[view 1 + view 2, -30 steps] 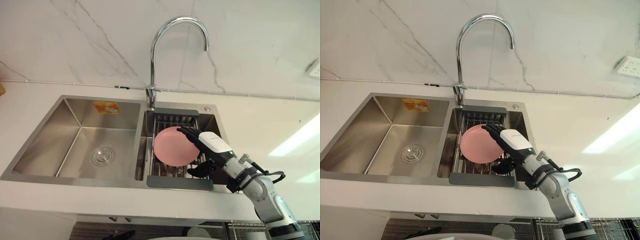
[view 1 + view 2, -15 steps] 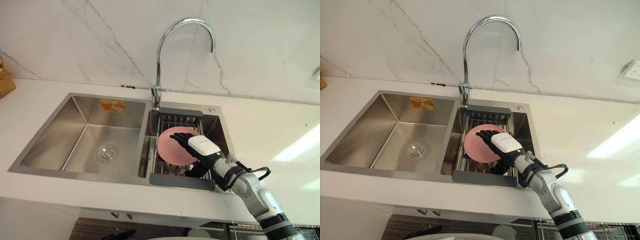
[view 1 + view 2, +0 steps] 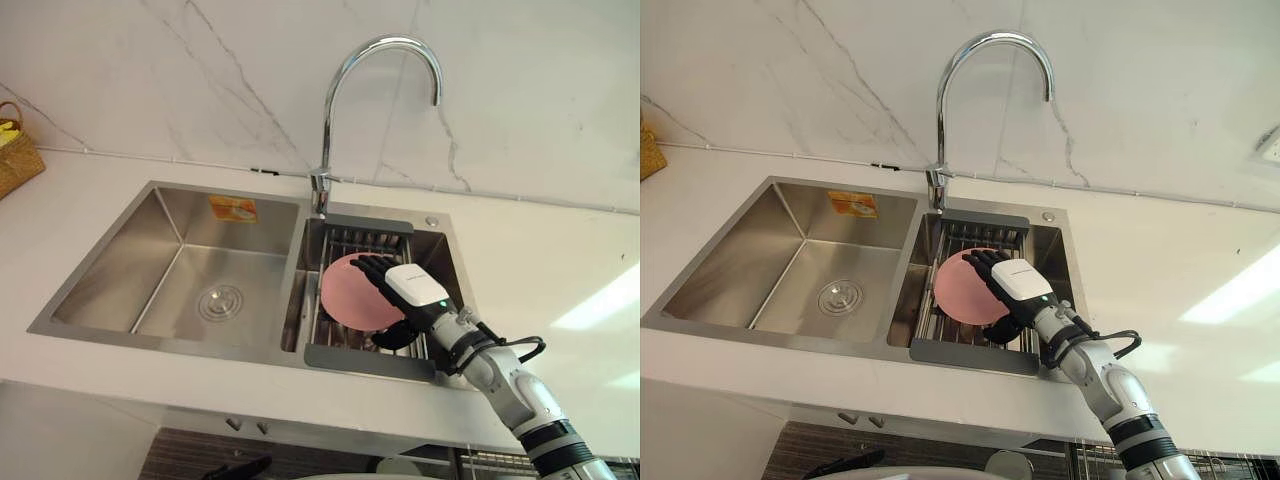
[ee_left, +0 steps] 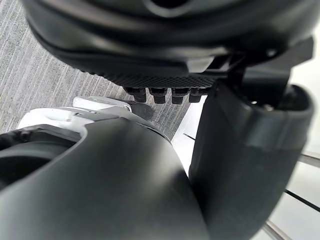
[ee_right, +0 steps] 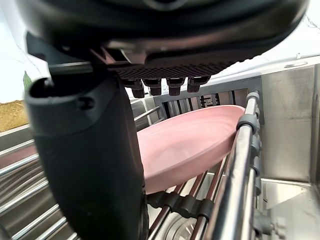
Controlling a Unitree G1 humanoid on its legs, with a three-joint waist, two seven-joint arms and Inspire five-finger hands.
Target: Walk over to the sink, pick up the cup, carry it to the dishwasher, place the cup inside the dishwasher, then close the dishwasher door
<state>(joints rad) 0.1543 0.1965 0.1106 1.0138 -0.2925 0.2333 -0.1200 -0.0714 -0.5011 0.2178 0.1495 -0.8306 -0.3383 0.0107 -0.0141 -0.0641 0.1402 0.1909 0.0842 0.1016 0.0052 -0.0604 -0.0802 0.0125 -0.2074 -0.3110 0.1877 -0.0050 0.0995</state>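
Observation:
A pink shallow dish [image 3: 348,297] leans in the wire drainer rack [image 3: 362,240] set in the sink's right basin; no cup is to be seen. My right hand [image 3: 415,286] reaches in from the right. Its straight fingers [image 3: 987,266] spread over the dish's right side and its thumb is down by the dish's near rim. In the right wrist view the dish [image 5: 192,140] lies just past the thumb [image 5: 90,150], resting against the rack's bars [image 5: 240,165]. My left hand [image 4: 240,150] hangs relaxed above grey floor.
The steel double sink [image 3: 120,335] has a bare left basin with a drain [image 3: 218,302]. A tall chrome faucet [image 3: 328,120] rises behind the divider. White counter [image 3: 560,270] surrounds it, marble wall behind. A woven basket [image 3: 15,150] stands far left.
The whole picture has shifted, bringing the basket into view on the left. My right hand has stayed over the pink dish, its fingers now a little lower.

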